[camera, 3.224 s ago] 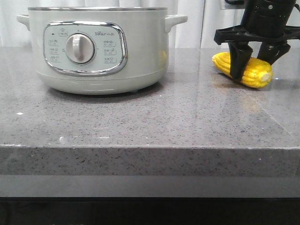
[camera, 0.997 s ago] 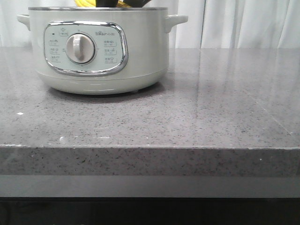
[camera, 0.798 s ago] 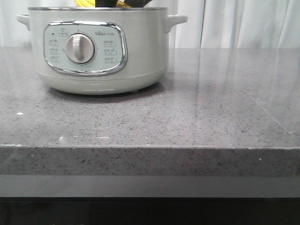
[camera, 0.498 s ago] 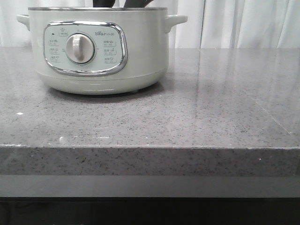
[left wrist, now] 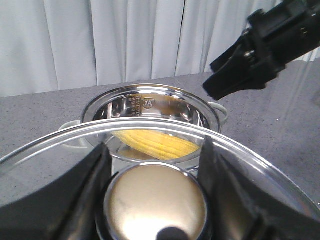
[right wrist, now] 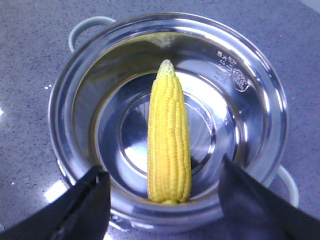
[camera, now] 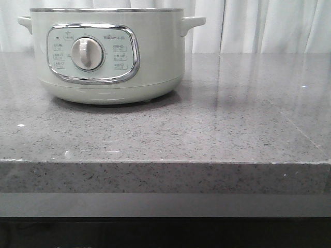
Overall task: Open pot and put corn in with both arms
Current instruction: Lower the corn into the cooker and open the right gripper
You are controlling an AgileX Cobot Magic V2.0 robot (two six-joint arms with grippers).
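Note:
The pale cream-green pot (camera: 108,57) stands at the back left of the counter with its lid off. From the front the corn and both grippers are out of view. In the right wrist view the yellow corn (right wrist: 169,135) lies flat on the bottom of the pot's steel bowl (right wrist: 60,100). My right gripper (right wrist: 161,170) hangs open and empty above it. My left gripper (left wrist: 155,170) is shut on the metal knob (left wrist: 156,202) of the glass lid (left wrist: 50,155), held up beside the pot. Beyond the lid I see the corn (left wrist: 157,144) and the right gripper's fingers (left wrist: 230,80).
The pot stands on a grey speckled stone counter (camera: 207,129) whose front edge runs across the lower front view. White curtains (camera: 258,26) hang behind the counter. The pot's side handles (camera: 192,23) stick out left and right.
The right gripper's fingers showed above the pot's rim a second ago. The corn now lies inside the pot, released, and the gripper has risen out of the front view.

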